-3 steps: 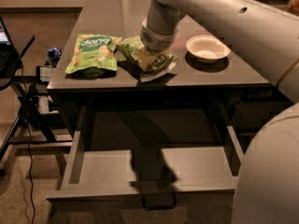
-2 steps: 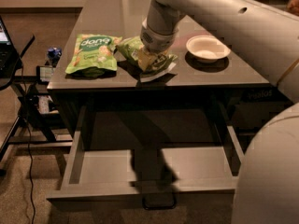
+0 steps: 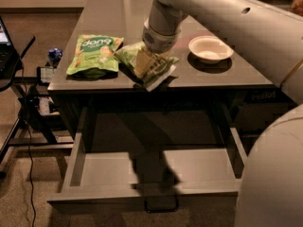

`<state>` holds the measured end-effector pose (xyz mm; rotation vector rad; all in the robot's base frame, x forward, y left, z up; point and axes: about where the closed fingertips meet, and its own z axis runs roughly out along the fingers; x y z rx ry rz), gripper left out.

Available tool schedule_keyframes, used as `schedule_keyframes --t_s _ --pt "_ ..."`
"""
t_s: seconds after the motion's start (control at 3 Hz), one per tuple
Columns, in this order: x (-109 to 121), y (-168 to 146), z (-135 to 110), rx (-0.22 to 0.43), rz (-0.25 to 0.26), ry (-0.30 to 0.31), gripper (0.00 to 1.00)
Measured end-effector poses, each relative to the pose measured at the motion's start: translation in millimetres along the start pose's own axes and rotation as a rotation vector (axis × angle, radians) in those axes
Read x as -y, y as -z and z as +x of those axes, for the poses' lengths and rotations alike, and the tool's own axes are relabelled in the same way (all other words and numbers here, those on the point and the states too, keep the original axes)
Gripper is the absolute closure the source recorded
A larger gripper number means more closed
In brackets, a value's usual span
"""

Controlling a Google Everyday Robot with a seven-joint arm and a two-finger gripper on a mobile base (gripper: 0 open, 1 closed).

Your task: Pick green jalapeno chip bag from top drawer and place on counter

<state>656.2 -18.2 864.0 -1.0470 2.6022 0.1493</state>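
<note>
The green jalapeno chip bag (image 3: 126, 55) lies crinkled on the counter (image 3: 118, 13) near its front edge, and its whitish end seam pokes slightly over that edge. My gripper (image 3: 150, 63) reaches down from the upper right and sits right on top of the bag, hiding its middle. The top drawer (image 3: 94, 171) stands pulled open below the counter. Its flat grey bottom is bare, and the arm's shadow falls across it. A small loop handle (image 3: 161, 206) is on the drawer front.
A brighter green bag with a white script logo (image 3: 94, 55) lies just left of the jalapeno bag. A white bowl (image 3: 210, 48) sits to the right on the counter. My own arm and body fill the right side. A stand with cables and a blue can (image 3: 54, 56) is at the left.
</note>
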Motion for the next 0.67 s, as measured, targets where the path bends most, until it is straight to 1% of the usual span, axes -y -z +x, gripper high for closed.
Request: schedule_keyframes --t_s 0.33,0.67 --pt "0.0 -0.1 0.0 0.0 0.0 0.0 0.0" --pt "-0.1 -0.1 0.0 0.0 0.0 0.0 0.0"
